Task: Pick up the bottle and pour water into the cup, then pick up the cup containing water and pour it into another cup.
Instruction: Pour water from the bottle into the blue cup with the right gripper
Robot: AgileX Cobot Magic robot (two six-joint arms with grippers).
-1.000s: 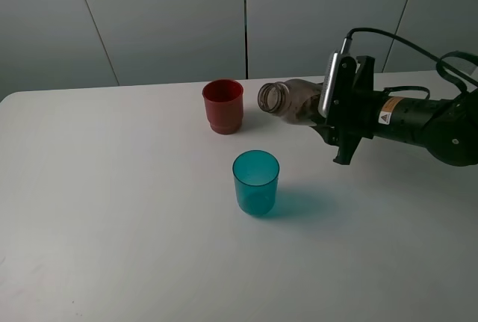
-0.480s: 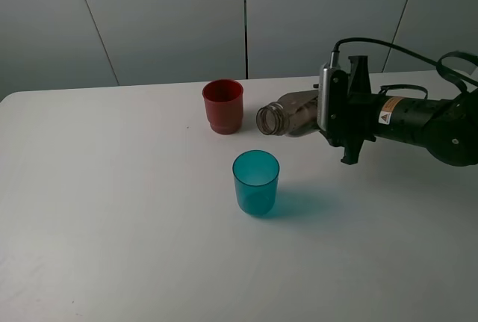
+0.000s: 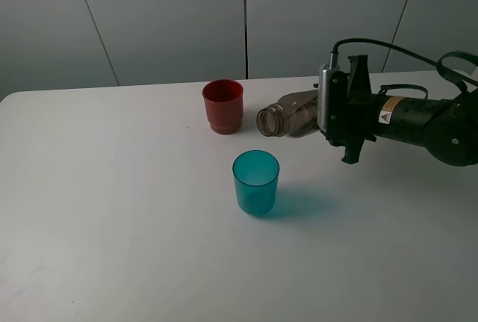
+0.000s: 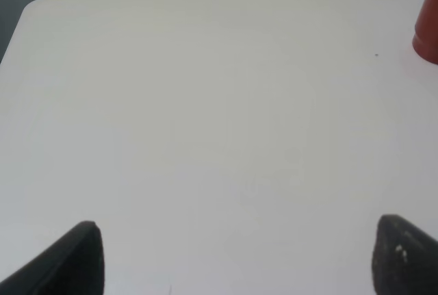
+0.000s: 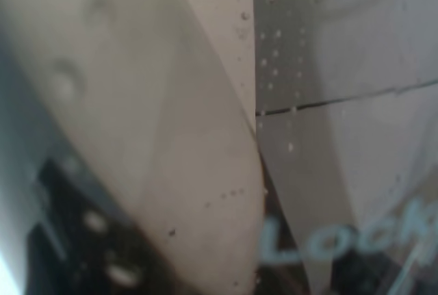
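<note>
My right gripper is shut on the smoky grey-brown bottle and holds it tipped nearly level in the air, open mouth pointing left. The mouth hangs just beyond and slightly right of the translucent teal cup, which stands upright mid-table. No stream of water shows. The red cup stands upright farther back, left of the bottle's mouth. Up close, the bottle fills the right wrist view, beaded with droplets. My left gripper is open over bare table, its dark fingertips far apart, with the red cup at the picture's edge.
The white table spreads wide to the left and front of the cups. Grey wall panels stand behind its far edge. My right arm with its black cable reaches in from the right.
The right wrist rolled and the bottle tipped lower, its mouth dropping toward the teal cup. Over the last half second nothing moved.
</note>
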